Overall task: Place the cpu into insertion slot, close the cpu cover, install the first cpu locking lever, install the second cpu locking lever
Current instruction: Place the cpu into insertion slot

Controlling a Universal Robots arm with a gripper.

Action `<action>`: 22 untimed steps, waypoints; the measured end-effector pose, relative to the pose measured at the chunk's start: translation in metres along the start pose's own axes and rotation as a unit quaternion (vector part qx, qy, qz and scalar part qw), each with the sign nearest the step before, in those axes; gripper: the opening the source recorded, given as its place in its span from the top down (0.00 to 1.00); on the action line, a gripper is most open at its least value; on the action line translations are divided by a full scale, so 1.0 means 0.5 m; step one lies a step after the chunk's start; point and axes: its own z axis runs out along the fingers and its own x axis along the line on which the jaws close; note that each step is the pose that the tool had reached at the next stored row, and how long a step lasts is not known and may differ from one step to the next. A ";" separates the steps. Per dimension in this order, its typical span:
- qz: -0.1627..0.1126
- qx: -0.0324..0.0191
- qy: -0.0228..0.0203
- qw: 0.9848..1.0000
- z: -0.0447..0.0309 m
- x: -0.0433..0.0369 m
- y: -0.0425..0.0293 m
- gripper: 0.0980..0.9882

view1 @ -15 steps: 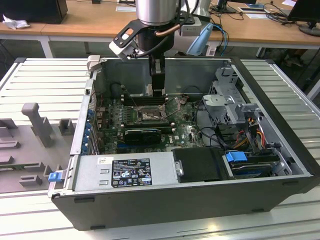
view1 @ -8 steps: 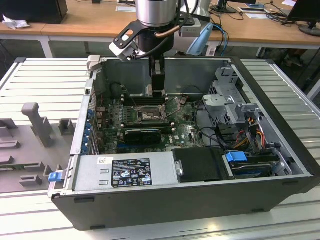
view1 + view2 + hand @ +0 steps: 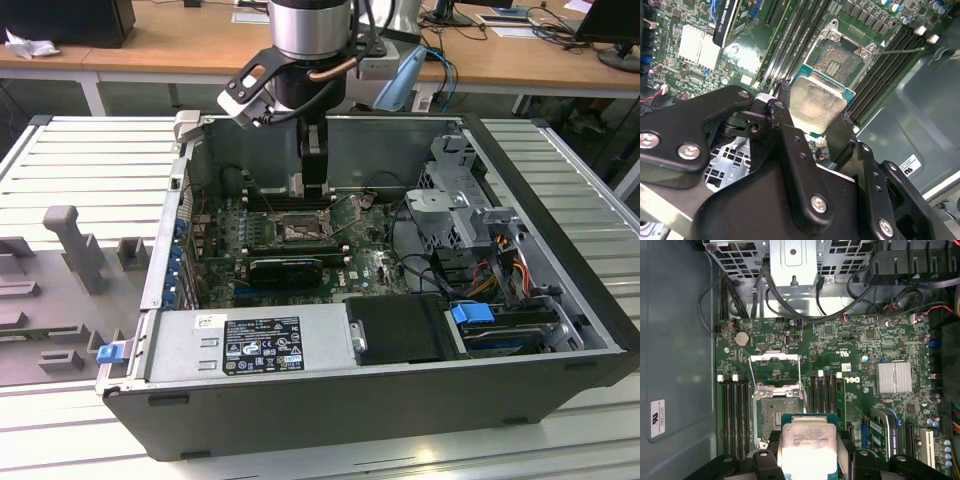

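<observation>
Closest to us in both wrist views is the black gripper (image 3: 814, 116). It is clamped on two opposite edges of the cpu (image 3: 807, 447), a thin square chip with a pale silvery metal face. We see the chip held in the air just beside the insertion slot (image 3: 776, 412), a square socket with a dark centre and a silver metal rim. The chip is not seated in the slot.

On the side of the slot away from the chip, the cpu cover (image 3: 774, 358), a thin silver metal frame with a windowed middle, is swung open. A thin silver wire lever (image 3: 801, 390) runs along one side of the slot. Long narrow black memory slots (image 3: 735, 415) flank the slot on two sides. Beyond one group of them, well apart from the slot, sits a silver finned heat sink (image 3: 895, 377). All of this is on a green motherboard (image 3: 850, 340). In the exterior view, the board lies inside an open black computer case (image 3: 400, 405).
</observation>
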 end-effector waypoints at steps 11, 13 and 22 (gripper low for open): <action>-0.001 0.000 0.000 1.000 0.010 0.000 -0.001 0.52; -0.001 0.000 0.000 1.000 0.011 0.000 -0.002 0.52; -0.001 0.000 0.000 1.000 0.016 0.000 -0.002 0.52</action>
